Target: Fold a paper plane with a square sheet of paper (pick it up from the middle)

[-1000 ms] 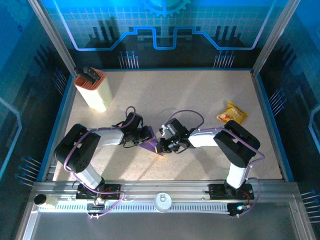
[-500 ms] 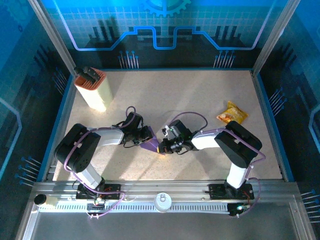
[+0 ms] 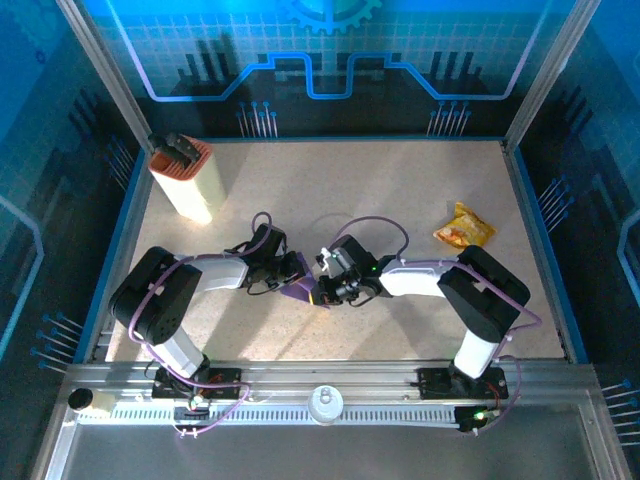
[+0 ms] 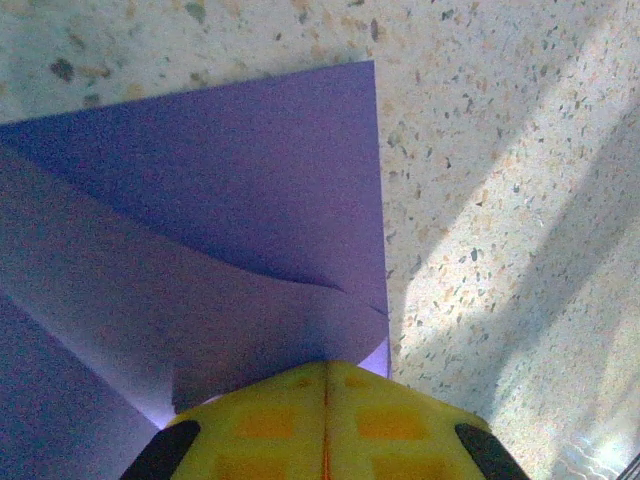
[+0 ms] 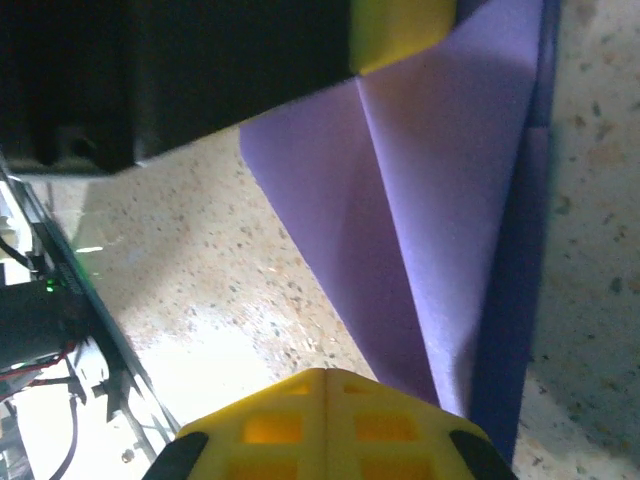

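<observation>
The square sheet of paper point(image 3: 301, 292) is purple and partly folded, and it lies on the speckled table between my two grippers. In the left wrist view the paper point(image 4: 250, 200) shows a folded flap whose raised edge runs in under my left gripper point(image 4: 325, 368), whose yellow fingers are shut on it. From above, the left gripper point(image 3: 296, 273) sits on the sheet's far left side. My right gripper point(image 3: 322, 290) is shut at the sheet's right tip. Its closed fingertips point(image 5: 325, 375) rest beside the paper point(image 5: 440, 200), which has a crease running up to the left fingertip point(image 5: 400, 30).
A tall cream-and-orange box point(image 3: 186, 180) stands at the back left. A yellow-orange snack packet point(image 3: 464, 226) lies at the right. Blue walls border the table point(image 3: 330, 180), and a metal rail point(image 3: 330, 405) runs along the near edge.
The right gripper slid a little right and then back left along the paper's tip. The left gripper and the paper have stayed where they were.
</observation>
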Tool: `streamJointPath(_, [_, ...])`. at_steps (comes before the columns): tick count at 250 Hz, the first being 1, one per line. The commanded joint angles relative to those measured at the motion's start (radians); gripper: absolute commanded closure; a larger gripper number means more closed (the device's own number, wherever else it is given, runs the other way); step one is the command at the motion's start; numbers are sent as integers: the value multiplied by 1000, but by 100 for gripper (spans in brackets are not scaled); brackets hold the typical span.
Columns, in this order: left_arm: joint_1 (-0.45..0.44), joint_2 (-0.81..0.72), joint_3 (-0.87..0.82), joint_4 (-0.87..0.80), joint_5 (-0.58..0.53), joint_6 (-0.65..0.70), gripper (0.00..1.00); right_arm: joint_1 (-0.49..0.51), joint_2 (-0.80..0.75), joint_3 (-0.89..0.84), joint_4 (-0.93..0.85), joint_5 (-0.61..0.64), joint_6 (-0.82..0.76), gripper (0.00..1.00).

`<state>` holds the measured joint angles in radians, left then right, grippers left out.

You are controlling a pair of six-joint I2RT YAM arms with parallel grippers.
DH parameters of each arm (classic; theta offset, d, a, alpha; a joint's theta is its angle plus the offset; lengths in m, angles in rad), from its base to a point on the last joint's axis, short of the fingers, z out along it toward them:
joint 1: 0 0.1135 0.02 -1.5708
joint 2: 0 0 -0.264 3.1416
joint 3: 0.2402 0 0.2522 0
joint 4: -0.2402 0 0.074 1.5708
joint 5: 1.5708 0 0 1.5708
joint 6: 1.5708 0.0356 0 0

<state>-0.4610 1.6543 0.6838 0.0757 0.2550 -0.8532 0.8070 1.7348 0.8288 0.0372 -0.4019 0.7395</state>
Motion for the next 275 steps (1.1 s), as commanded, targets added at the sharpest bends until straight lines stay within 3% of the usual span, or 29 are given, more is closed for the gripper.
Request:
streamJointPath(1, [7,29,-3,-79,-30,34,91,3,22,-10,-52,36,-12,99])
streamJointPath(179, [7,29,-4,-77,-31,34,91,-70,0,-148,189,-94,114,99])
streamJointPath(217, [7,28,-3,-77,-32,33,91,-70,-56,-89,109,-86,88,99])
streamJointPath(275, [7,25,-5,-73,-29,28,92,-67,45,20,77,-95,92,99])
